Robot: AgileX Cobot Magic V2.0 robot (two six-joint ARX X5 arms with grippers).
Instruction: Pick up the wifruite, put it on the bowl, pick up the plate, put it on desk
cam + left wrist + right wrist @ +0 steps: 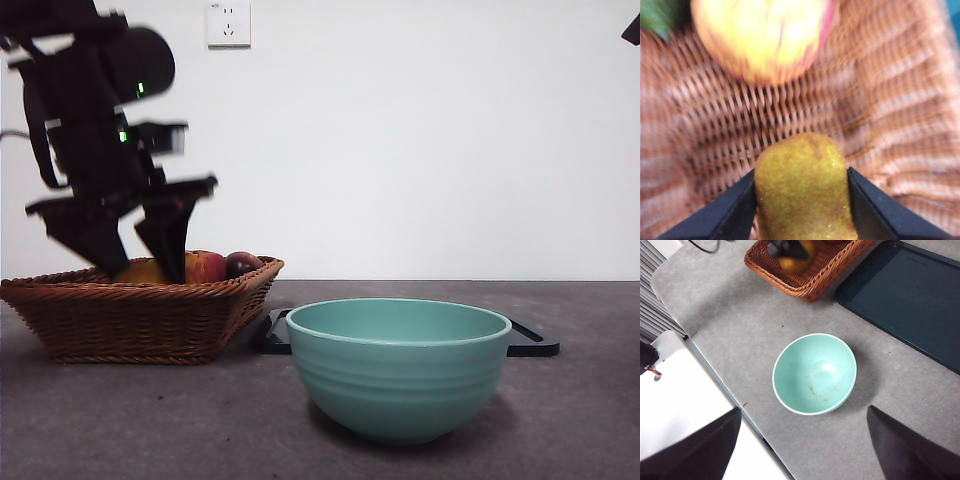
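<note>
Nearest the front camera, the mint-green bowl stands empty on the dark grey worktop, well apart from the left hand and off to the side of the wicker basket. Just behind the bowl lies a glossy black tray, flat on the worktop.

Farther back, the left hand is down inside the basket, its two jaws closed against either side of the wifruite, an oval fruit with dull brownish-green skin. Just beyond the held fruit, deeper in the basket, sits a red-and-yellow apple, and in the front view a dark plum rests beside the apple near the basket's rim.

The right hand hangs high above the worktop, jaws spread wide and holding nothing, with the bowl directly below it.
</note>
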